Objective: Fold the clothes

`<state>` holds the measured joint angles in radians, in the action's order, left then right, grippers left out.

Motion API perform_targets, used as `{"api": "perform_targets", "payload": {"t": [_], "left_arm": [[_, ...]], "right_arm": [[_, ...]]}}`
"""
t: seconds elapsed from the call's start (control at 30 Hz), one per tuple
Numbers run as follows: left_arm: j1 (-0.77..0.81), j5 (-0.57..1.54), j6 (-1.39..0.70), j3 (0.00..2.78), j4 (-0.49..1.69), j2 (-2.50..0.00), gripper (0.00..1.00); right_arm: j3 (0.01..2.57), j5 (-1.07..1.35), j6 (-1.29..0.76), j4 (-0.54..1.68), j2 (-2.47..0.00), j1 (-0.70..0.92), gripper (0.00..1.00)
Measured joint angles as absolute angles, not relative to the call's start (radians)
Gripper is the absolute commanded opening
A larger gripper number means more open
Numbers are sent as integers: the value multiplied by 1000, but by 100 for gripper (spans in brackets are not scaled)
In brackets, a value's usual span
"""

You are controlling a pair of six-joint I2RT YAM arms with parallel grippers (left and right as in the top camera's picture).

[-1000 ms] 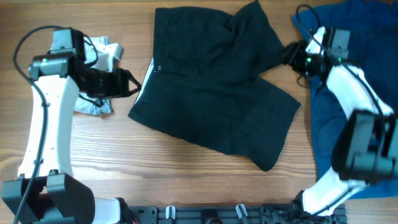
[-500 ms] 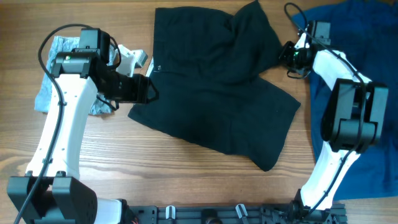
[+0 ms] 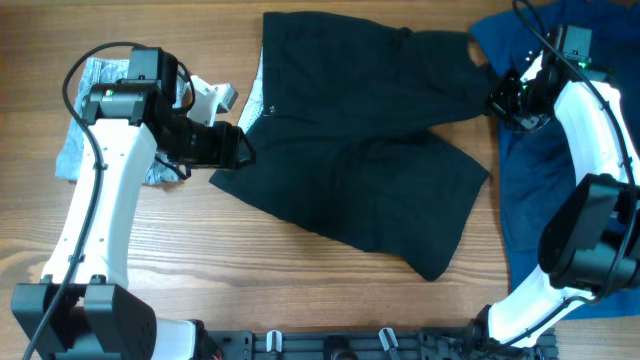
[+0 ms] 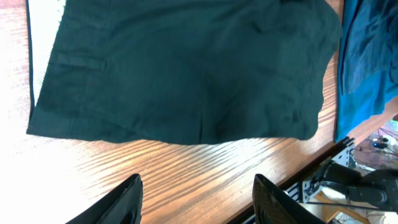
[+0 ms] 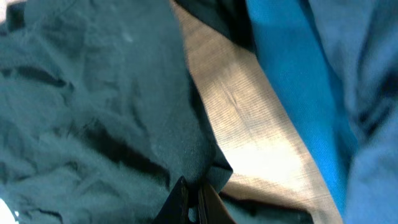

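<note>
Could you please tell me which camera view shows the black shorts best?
The overhead view: the black shorts lie whole in frame, spread on the table. The left wrist view crops them at the top; the right wrist view shows only a wrinkled corner.

a wooden table (image 3: 300,290) fills the scene, light brown, with long grain running left to right and darker streaks through it. along its near edge runs a black rail (image 3: 340,345) with pale clips set into it. the light is bright and even from overhead, but in the left wrist view glare washes part of the wood almost white. beyond the table's edge there, dark frame parts and blurred clutter (image 4: 379,140) show.
</note>
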<state>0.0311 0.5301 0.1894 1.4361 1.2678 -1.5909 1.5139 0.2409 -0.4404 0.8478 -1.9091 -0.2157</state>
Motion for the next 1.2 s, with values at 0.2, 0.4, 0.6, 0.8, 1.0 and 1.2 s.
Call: {"api": "perform_targets", "payload": {"t": [0.2, 0.4, 0.6, 0.8, 1.0, 1.2], "left_arm": [[31, 525, 189, 1436, 1255, -1591, 62], [31, 416, 189, 1434, 1249, -1593, 63], [31, 292, 176, 1379, 1213, -1666, 70], [31, 182, 125, 1286, 1099, -1765, 73], [31, 133, 101, 1218, 944, -1935, 57], [30, 122, 87, 1229, 917, -1954, 4]], "right_arm": [[1499, 225, -422, 921, -1913, -212, 52], [1499, 336, -280, 942, -1913, -212, 43], [1487, 470, -152, 1001, -1734, -212, 66], [1503, 460, -186, 1316, -1346, -212, 80], [1416, 423, -193, 1456, -1341, -212, 80], [1162, 417, -192, 1362, -1346, -212, 83]]}}
